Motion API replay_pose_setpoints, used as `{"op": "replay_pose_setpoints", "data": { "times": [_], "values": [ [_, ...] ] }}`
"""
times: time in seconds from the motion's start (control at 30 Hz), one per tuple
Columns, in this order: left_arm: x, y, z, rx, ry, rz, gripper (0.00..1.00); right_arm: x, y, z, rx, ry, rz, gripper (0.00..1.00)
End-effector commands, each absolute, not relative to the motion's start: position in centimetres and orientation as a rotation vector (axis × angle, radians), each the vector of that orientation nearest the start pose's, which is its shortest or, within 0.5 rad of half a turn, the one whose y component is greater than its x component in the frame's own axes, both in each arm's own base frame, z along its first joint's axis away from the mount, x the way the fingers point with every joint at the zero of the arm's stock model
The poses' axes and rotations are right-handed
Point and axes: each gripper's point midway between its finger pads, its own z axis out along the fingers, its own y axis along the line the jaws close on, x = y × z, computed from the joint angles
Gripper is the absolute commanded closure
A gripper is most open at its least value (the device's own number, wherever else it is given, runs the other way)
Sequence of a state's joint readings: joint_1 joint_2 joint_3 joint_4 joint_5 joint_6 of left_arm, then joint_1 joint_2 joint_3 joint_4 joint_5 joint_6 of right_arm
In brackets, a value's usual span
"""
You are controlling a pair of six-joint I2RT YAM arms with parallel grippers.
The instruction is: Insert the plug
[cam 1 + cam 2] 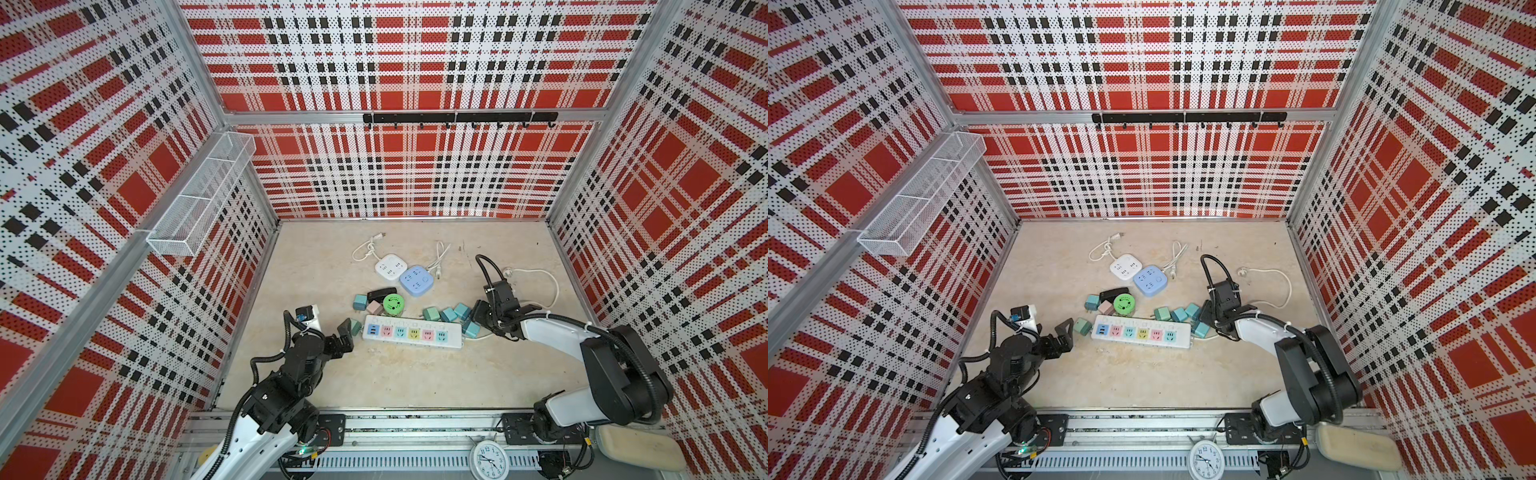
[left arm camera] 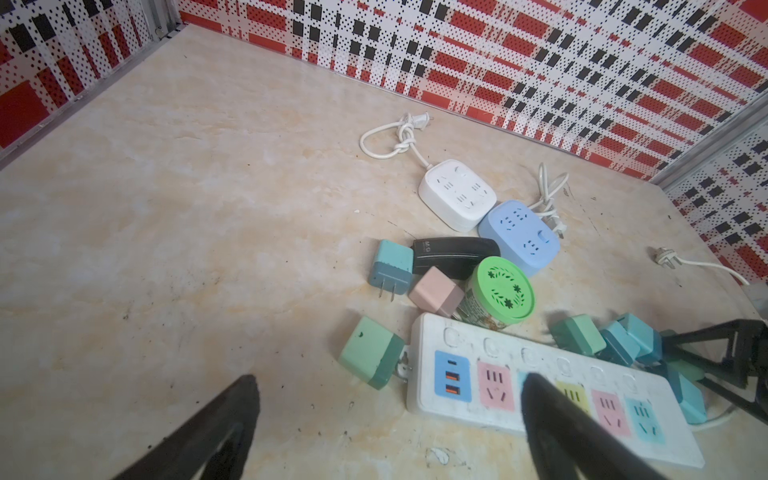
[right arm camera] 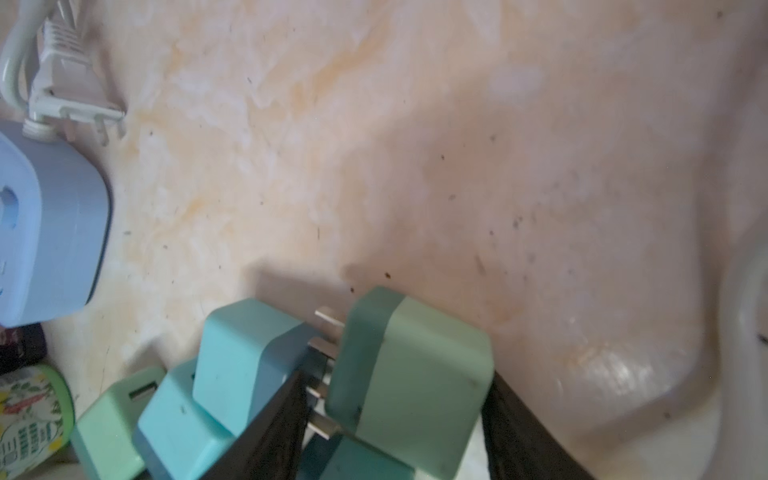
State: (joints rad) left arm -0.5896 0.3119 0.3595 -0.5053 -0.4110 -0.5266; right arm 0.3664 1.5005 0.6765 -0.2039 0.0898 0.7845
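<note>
A white power strip (image 1: 411, 332) with pastel sockets lies in mid-table, also in the left wrist view (image 2: 540, 399). Its sockets hold nothing. My right gripper (image 1: 478, 316) is at the strip's right end among several teal plugs (image 1: 449, 313). In the right wrist view my right gripper (image 3: 397, 376) is shut on a green plug (image 3: 424, 365). Its back is against one finger, its prongs (image 3: 324, 426) against the other, and it sits tilted above another teal plug. My left gripper (image 1: 347, 332) stands open and holds nothing, by the strip's left end and beside a mint plug (image 2: 370, 351).
Behind the strip lie a green-lidded round tub (image 1: 393, 303), a pink plug (image 1: 375, 307), a teal plug (image 1: 360, 302) and a black adapter (image 1: 381, 294). Farther back sit white (image 1: 390, 266) and blue (image 1: 417, 280) socket cubes with cords. The strip's cord (image 1: 540, 274) loops at right.
</note>
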Motion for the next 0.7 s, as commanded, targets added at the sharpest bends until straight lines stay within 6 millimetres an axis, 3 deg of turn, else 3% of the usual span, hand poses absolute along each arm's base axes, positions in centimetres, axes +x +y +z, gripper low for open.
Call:
{"op": "replay_pose_setpoints", "data": {
  "times": [0.0, 0.17, 0.23, 0.37, 0.67],
  "values": [
    [22.0, -6.1, 16.2, -0.216, 1.987, -0.296, 0.01, 34.3, 9.9, 3.0, 0.583, 2.515, 0.214, 0.34],
    [22.0, -6.1, 16.2, -0.217, 1.987, -0.294, 0.01, 34.8, 9.1, 2.1, 0.581, 2.546, 0.117, 0.36],
    [22.0, -6.1, 16.2, -0.217, 1.986, -0.295, 0.00, 34.5, 8.6, 2.3, 0.570, 2.550, 0.081, 0.32],
    [22.0, -6.1, 16.3, -0.215, 1.986, -0.298, 0.01, 32.9, 7.5, 2.7, 0.564, 2.559, 0.027, 0.24],
    [21.9, -6.2, 16.2, -0.214, 1.987, -0.301, 0.01, 29.3, 6.1, 3.5, 0.562, 2.551, 0.023, 0.18]
  ]
}}
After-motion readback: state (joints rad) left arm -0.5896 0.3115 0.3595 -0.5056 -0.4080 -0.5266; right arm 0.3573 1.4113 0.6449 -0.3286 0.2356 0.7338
